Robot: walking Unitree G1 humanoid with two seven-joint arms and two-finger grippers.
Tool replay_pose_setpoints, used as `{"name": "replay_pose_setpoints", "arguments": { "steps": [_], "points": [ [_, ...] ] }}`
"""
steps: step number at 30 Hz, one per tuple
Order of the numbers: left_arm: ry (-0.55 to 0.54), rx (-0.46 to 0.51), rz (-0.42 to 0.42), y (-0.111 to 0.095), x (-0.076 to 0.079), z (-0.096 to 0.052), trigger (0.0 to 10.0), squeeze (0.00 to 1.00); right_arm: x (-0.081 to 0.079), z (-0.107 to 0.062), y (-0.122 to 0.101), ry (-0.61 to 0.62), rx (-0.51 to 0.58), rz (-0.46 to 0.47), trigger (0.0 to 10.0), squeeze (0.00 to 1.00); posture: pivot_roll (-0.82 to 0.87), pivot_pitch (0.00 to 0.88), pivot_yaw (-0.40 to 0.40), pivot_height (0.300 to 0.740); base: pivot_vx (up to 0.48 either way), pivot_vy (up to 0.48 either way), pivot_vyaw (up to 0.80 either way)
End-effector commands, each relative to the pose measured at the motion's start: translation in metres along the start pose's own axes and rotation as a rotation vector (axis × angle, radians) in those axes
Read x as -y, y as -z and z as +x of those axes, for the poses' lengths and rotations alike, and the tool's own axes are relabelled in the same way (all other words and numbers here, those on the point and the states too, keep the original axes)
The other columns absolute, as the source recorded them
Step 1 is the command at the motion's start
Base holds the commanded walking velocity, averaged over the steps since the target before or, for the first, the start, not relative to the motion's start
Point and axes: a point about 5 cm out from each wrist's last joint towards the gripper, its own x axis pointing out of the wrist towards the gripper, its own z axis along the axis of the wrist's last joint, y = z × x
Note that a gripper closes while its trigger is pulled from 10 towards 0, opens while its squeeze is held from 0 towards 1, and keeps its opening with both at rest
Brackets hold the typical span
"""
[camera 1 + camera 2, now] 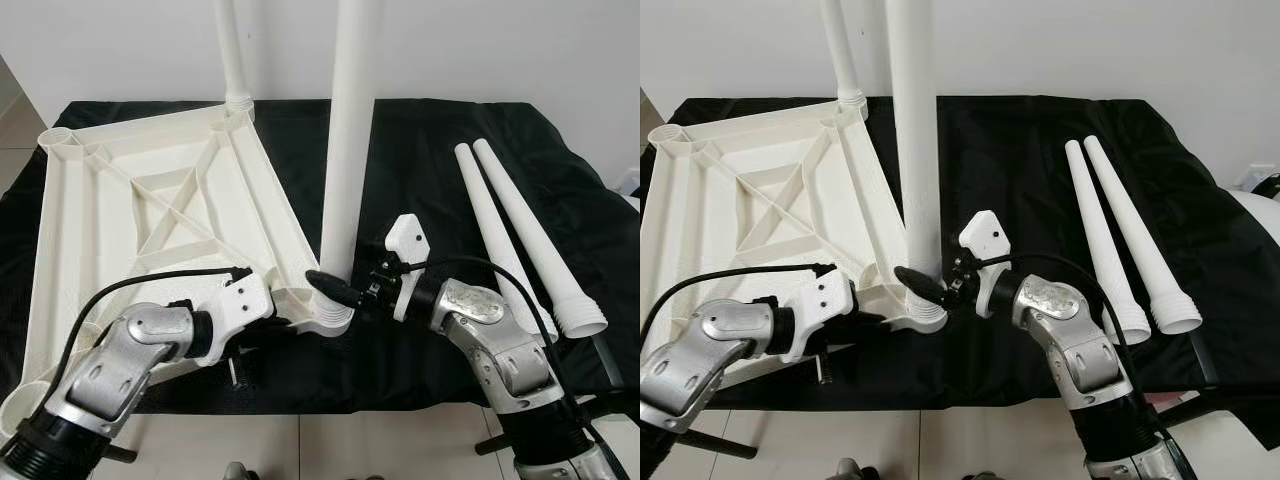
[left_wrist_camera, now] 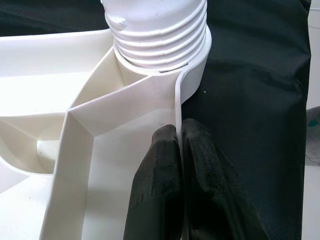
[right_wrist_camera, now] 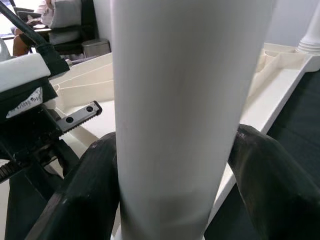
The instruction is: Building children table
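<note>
The tabletop [image 1: 150, 200] is lying upside down on the black cloth [image 1: 450, 180], ribs up. The right gripper [image 1: 925, 285] is squeezing the near leg [image 1: 348, 150] just above the tabletop's near corner socket. The left gripper [image 2: 179, 165] is pinching the tabletop's rim right beside that socket. A far leg [image 1: 232, 50] is standing in the back corner, and two spare legs [image 1: 520, 230] are lying right of the tabletop.

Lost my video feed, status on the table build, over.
Left gripper pinching tabletop rim. Right gripper clamped on upright leg in near corner socket. Two loose legs lying right, nothing blocking.
</note>
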Motion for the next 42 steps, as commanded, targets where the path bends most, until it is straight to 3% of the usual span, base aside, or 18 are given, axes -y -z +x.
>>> {"name": "replay_pose_setpoints", "arguments": {
  "steps": [1, 3, 4, 6, 7, 8, 13, 17, 18, 20, 21, 23, 25, 29, 34, 36, 38, 42],
  "points": [
    [0.153, 0.032, 0.061, -0.01, 0.009, -0.004, 0.0, 0.0, -0.001, 0.001, 0.0, -0.017, 0.0, 0.005, 10.0, 0.0, 0.04, 0.131, -0.009, 0.74, 0.0, 0.0, 0.0],
    [0.152, 0.035, 0.058, -0.011, 0.009, -0.003, 0.0, 0.0, 0.0, 0.003, 0.0, -0.018, 0.003, 0.002, 10.0, 0.0, 0.04, 0.132, -0.011, 0.74, 0.0, 0.0, 0.0],
    [0.152, 0.041, 0.053, -0.012, 0.011, -0.002, 0.0, 0.0, -0.001, 0.005, 0.0, -0.023, 0.004, 0.001, 7.9, 0.0, 0.04, 0.134, -0.013, 0.74, 0.0, 0.0, 0.0],
    [0.152, 0.041, 0.053, -0.012, 0.011, -0.002, 0.0, 0.0, -0.001, 0.005, 0.0, -0.023, 0.004, 0.001, 7.9, 0.0, 0.04, 0.134, -0.013, 0.74, 0.0, 0.0, 0.0],
    [0.152, 0.046, 0.05, -0.012, 0.012, -0.001, 0.0, 0.0, -0.001, 0.006, 0.0, -0.027, 0.004, 0.0, 2.2, 0.0, 0.04, 0.134, -0.013, 0.74, 0.0, 0.0, 0.0],
    [0.15, 0.05, 0.048, -0.013, 0.012, -0.001, 0.0, 0.0, -0.002, 0.007, 0.001, -0.032, 0.002, 0.003, 0.0, 0.0, 0.04, 0.137, -0.013, 0.74, 0.0, 0.0, 0.0],
    [0.112, 0.082, 0.027, -0.017, 0.008, 0.003, 0.0, 0.0, -0.005, 0.009, 0.01, 0.002, -0.032, 0.014, 0.0, 0.0, 0.04, 0.138, -0.012, 0.74, 0.0, 0.0, 0.0],
    [0.028, 0.161, -0.012, -0.032, -0.004, 0.014, 0.0, 0.0, 0.004, 0.013, 0.029, 0.208, -0.137, -0.022, 0.0, 0.0, 0.03, 0.146, -0.011, 0.74, 0.0, 0.0, 0.0],
    [0.028, 0.161, -0.012, -0.032, -0.004, 0.014, 0.0, 0.0, 0.004, 0.013, 0.029, 0.208, -0.137, -0.022, 0.0, 0.0, 0.03, 0.146, -0.011, 0.74, 0.0, 0.0, 0.0],
    [-0.007, 0.225, -0.028, -0.046, -0.011, 0.023, 0.0, 0.0, 0.011, 0.016, 0.039, 0.369, -0.191, -0.047, 0.0, 0.0, 0.03, 0.15, -0.007, 0.74, 0.0, 0.0, 0.0],
    [-0.007, 0.225, -0.028, -0.046, -0.011, 0.023, 0.0, 0.0, 0.011, 0.016, 0.039, 0.369, -0.191, -0.047, 0.0, 0.0, 0.03, 0.15, -0.007, 0.74, 0.0, 0.0, 0.0],
    [-0.017, 0.247, -0.031, -0.051, -0.014, 0.027, 0.0, 0.0, 0.013, 0.017, 0.042, 0.43, -0.207, -0.043, 0.0, 0.0, 0.03, 0.149, -0.006, 0.74, 0.0, 0.0, 0.0],
    [-0.029, 0.294, -0.03, -0.065, -0.021, 0.039, 0.0, 0.0, 0.016, 0.019, 0.052, 0.594, -0.261, 0.004, 0.0, 0.0, 0.02, 0.153, 0.0, 0.74, 0.0, 0.0, 0.0],
    [-0.043, 0.322, -0.039, -0.076, -0.027, 0.049, 0.0, 0.0, 0.018, 0.02, 0.06, 0.737, -0.31, 0.04, 0.0, 0.0, 0.02, 0.155, 0.004, 0.74, 0.0, 0.0, 0.0],
    [-0.047, 0.325, -0.038, -0.082, -0.029, 0.057, 0.0, 0.0, 0.017, 0.023, 0.062, 0.813, -0.322, 0.053, 0.0, 0.0, 0.02, 0.158, 0.01, 0.74, 0.0, 0.0, 0.0],
    [-0.086, 0.328, -0.06, -0.092, -0.037, 0.068, 0.0, 0.0, 0.015, 0.031, 0.059, 0.957, -0.31, 0.075, 0.0, 0.0, 0.02, 0.16, 0.015, 0.74, 0.0, 0.0, 0.0],
    [-0.1, 0.331, -0.071, -0.096, -0.039, 0.072, 0.0, 0.0, 0.014, 0.034, 0.058, 1.022, -0.301, 0.088, 0.0, 0.0, 0.02, 0.16, 0.015, 0.74, 0.0, 0.0, 0.0],
    [-0.111, 0.327, -0.074, -0.095, -0.04, 0.07, 0.0, 0.0, 0.01, 0.039, 0.054, 0.996, -0.253, 0.111, 0.0, 0.0, 0.03, 0.16, 0.012, 0.74, 0.0, 0.0, 0.0]
  ]
}}
